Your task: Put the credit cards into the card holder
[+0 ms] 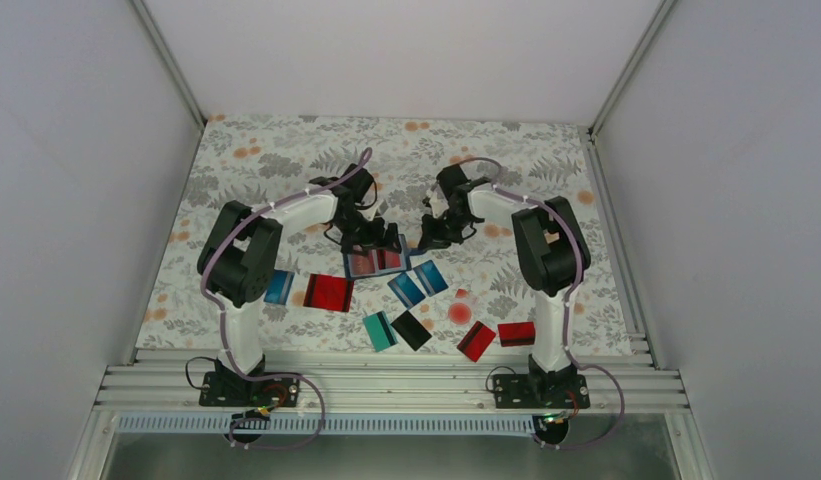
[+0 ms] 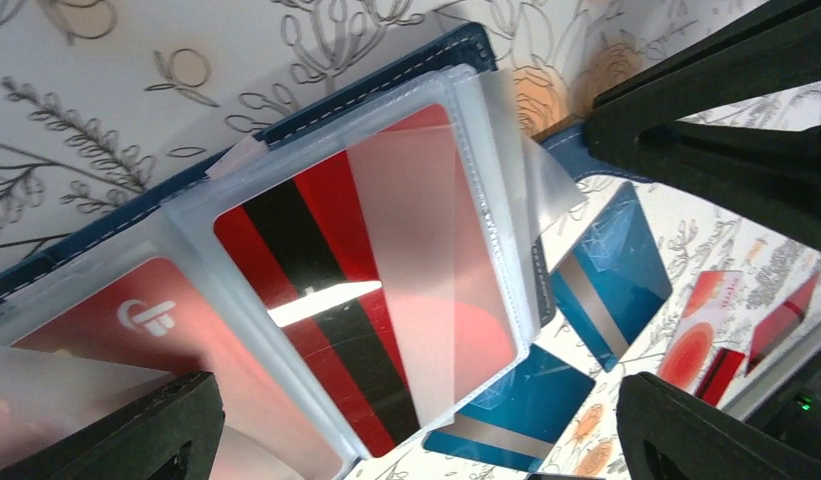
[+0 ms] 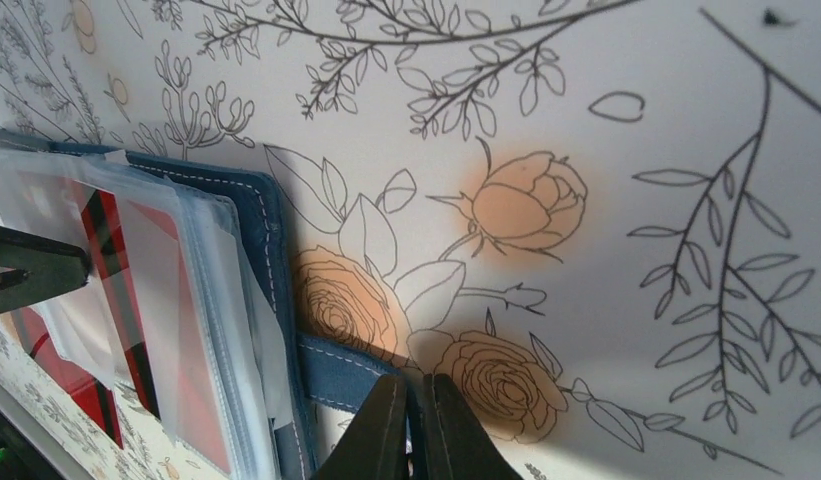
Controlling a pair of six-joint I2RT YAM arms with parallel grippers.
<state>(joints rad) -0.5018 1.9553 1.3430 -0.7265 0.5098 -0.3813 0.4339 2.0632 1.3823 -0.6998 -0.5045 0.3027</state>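
Observation:
The card holder (image 1: 376, 262) lies open on the floral cloth, its clear sleeves facing up. In the left wrist view a red credit card with a black stripe (image 2: 366, 290) sits inside one sleeve, and a red one with a white logo (image 2: 136, 320) sits in the neighbouring sleeve. My left gripper (image 2: 416, 440) hangs open just above the holder (image 2: 386, 75), with nothing between its fingers (image 2: 136, 430). My right gripper (image 3: 418, 420) is shut on the holder's blue closure tab (image 3: 336, 370) at its right edge. Loose credit cards lie in front: blue (image 1: 406, 290), teal (image 1: 379, 331), black (image 1: 411, 330), red (image 1: 328, 293).
More loose cards lie on the cloth: a blue one (image 1: 278, 287) at the left and two red ones (image 1: 476, 341) (image 1: 516, 333) at the right. A clear piece with a red dot (image 1: 462, 308) lies between them. White walls close in the table on three sides.

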